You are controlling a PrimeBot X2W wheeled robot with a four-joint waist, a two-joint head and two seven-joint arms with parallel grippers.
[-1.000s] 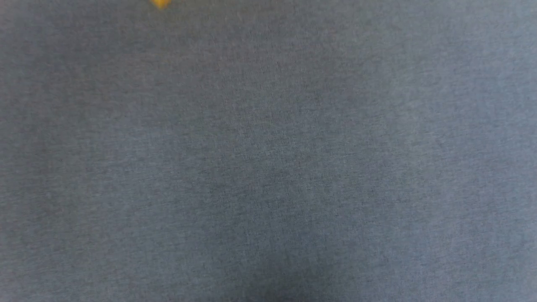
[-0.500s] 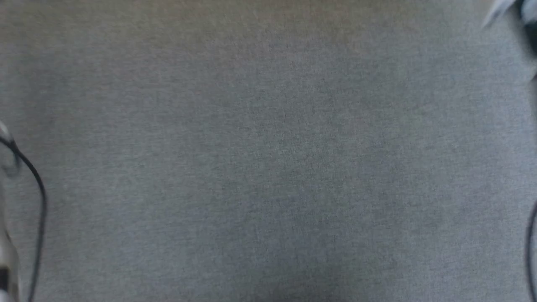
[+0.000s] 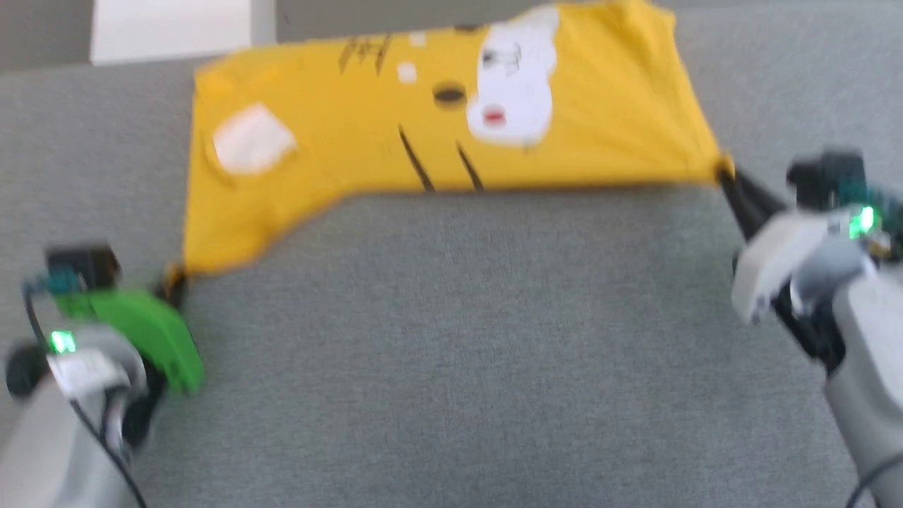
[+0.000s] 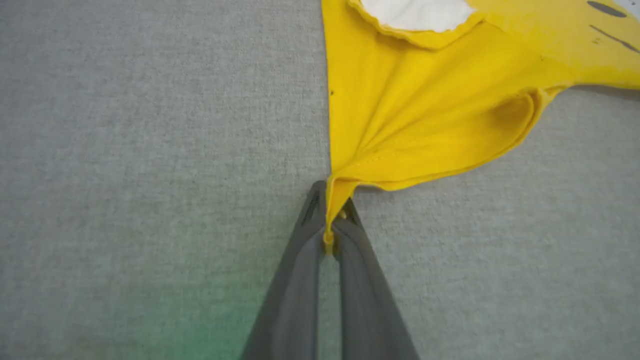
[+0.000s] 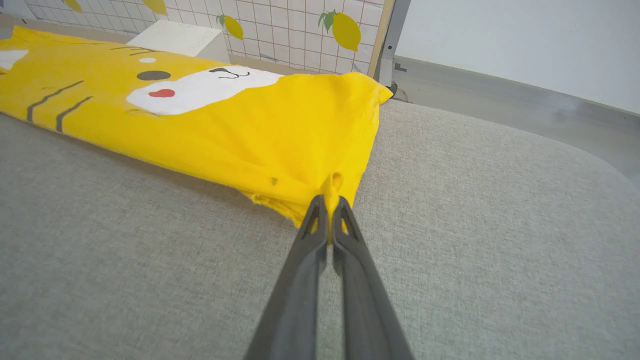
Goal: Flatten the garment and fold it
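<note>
I have the garment [image 3: 395,134] spread print side up across the far part of the grey padded surface [image 3: 451,353], pulled out between my two grippers. A white patch [image 3: 252,140] sits toward the left. The white oval [image 3: 515,85] with the red dot [image 3: 494,116] sits toward the right, and two slanted black strokes [image 3: 441,166] run down to the near edge between them. That near edge runs taut to the right corner, then drops on the left into a narrower flap that reaches nearer to me. From the right wrist view a shadow lies under the near edge, and I cannot tell whether the edge touches the surface there.

My left gripper [image 3: 175,279] is pinched tight on the near-left corner; in its wrist view a bunched tip of yellow cloth is squeezed between the two dark fingers, with folds fanning away from it. The green housing [image 3: 141,331] behind it is at the lower left. My right gripper [image 3: 726,173] is clamped just as narrowly on the near-right corner, with a small loop of fabric poking up past the fingertips.

Beyond the garment's far-left end stands a white box [image 3: 169,28]. Behind it is a tiled panel [image 5: 300,25] printed with lemons.
</note>
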